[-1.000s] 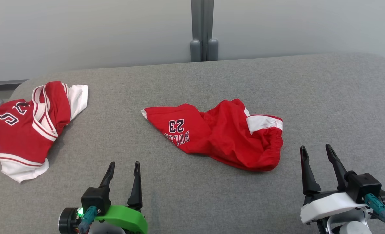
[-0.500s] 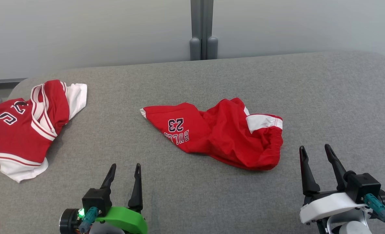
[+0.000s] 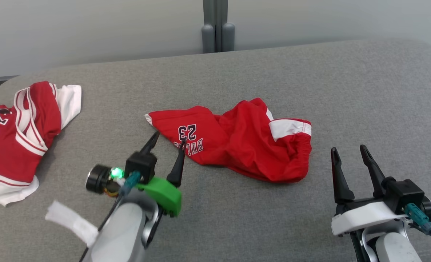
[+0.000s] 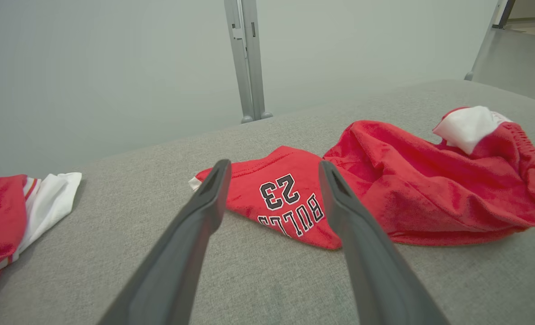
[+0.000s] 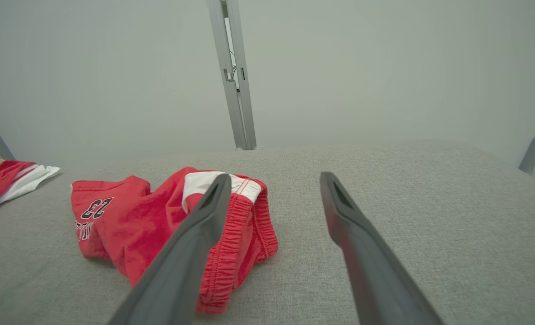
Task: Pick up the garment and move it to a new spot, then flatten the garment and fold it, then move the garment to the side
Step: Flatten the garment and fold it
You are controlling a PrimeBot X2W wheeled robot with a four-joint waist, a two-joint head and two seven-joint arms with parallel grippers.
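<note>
While my left gripper (image 3: 170,137), the nearer one, stands wide, the shorts (image 3: 244,153) lie just ahead, stretching rightward.

Grey fabric-covered table (image 3: 364,91) with rounded far corners, pale wall panels (image 3: 91,29) behind, grey vertical post (image 3: 215,14) at their seam, shiny floor (image 4: 520,58) beyond, soft light
</note>
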